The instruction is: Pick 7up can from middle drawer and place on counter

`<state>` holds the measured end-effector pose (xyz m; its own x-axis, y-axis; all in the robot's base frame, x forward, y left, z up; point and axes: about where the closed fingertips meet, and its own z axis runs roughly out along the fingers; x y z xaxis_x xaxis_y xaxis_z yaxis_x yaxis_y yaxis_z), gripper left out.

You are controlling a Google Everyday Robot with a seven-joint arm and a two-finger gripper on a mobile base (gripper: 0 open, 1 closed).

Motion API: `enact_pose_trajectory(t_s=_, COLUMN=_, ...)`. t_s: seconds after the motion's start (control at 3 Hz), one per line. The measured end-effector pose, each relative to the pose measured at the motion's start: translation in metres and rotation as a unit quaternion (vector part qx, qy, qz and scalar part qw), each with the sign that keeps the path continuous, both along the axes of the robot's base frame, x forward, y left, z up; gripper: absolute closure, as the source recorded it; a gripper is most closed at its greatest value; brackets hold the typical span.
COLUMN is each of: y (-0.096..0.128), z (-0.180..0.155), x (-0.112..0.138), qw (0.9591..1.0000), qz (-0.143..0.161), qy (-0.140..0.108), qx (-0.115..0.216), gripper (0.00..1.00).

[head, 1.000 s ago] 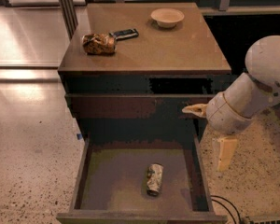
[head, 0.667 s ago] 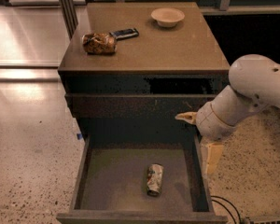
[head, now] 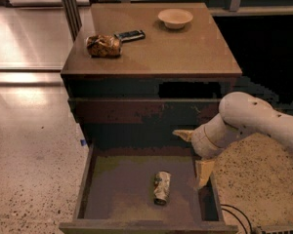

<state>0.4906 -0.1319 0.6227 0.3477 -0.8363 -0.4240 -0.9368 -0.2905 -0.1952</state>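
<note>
Lying in middle drawer (head: 117,194), 7up can (head: 161,187) points front-to-back beside spread-fingered end effector (head: 189,158).

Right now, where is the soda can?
In the camera view, the 7up can lies on its side mid-floor in the open middle drawer; the open gripper hangs to its right, by the drawer wall.

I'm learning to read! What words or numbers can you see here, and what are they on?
No text reads clearly anywhere.
7up can, lying in the middle drawer: markings too blurred.
Snack bag and phone on the counter: nothing readable.
Hand, open above the drawer's right side: no label.
</note>
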Motion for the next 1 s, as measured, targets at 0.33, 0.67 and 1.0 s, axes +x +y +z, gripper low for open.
enact_pose_trajectory(t_s=0.33, y=0.009, z=-0.037, x=0.005, qw=0.9996, qz=0.022, qy=-0.017, qx=0.006, gripper=0.00)
enact_pose_trajectory(t_s=0.67, y=0.020, z=-0.073, x=0.001, qw=0.9990, qz=0.041, qy=-0.016, qx=0.007, gripper=0.00)
enact_pose_trajectory(t_s=1.0, y=0.024, z=-0.079, x=0.002, qw=0.9989, qz=0.041, qy=-0.020, qx=0.010, gripper=0.00)
